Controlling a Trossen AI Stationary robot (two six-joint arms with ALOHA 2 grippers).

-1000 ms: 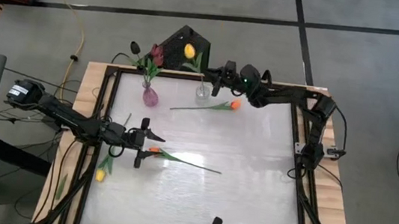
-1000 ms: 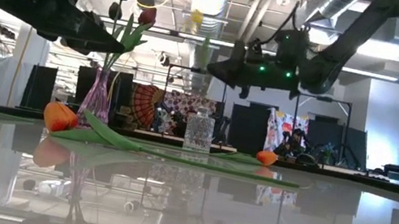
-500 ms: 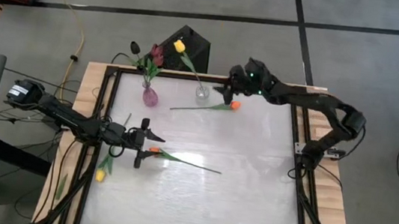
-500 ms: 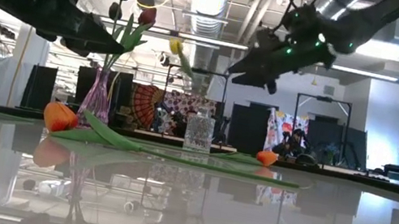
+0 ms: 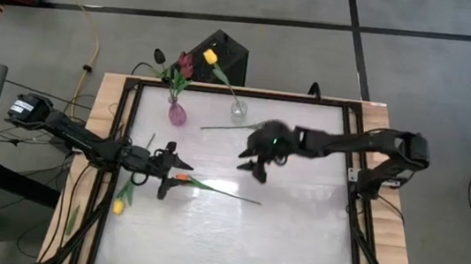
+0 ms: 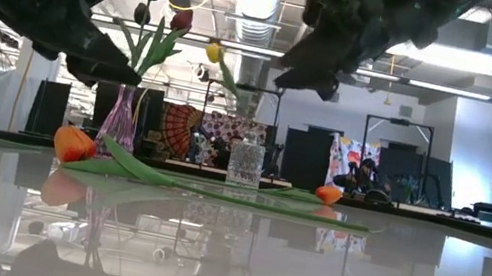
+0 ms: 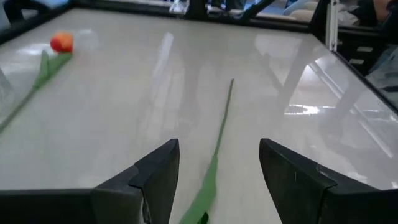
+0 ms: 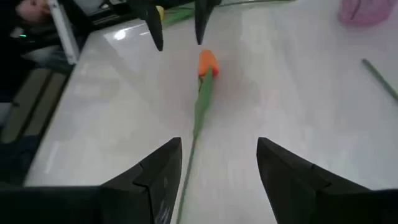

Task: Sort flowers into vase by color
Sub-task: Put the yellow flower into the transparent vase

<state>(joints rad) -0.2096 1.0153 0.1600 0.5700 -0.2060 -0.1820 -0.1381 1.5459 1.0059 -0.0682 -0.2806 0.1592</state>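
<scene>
Right gripper (image 5: 254, 163), jaws released, has left the small clear glass vase (image 5: 238, 109) | yellow tulip (image 5: 210, 56) now stands there | orange tulip (image 5: 181, 177) beneath open left gripper (image 5: 168, 171) plausibly next.

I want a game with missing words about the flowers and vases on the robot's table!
1. The yellow flower stands in the ____ vase.
2. The dark red flowers stand in the ____ vase.
3. Between the left tool and the right tool lies a flower with an ____ head.
4. Both tools are ____.

Missing words: clear; pink; orange; open
</scene>
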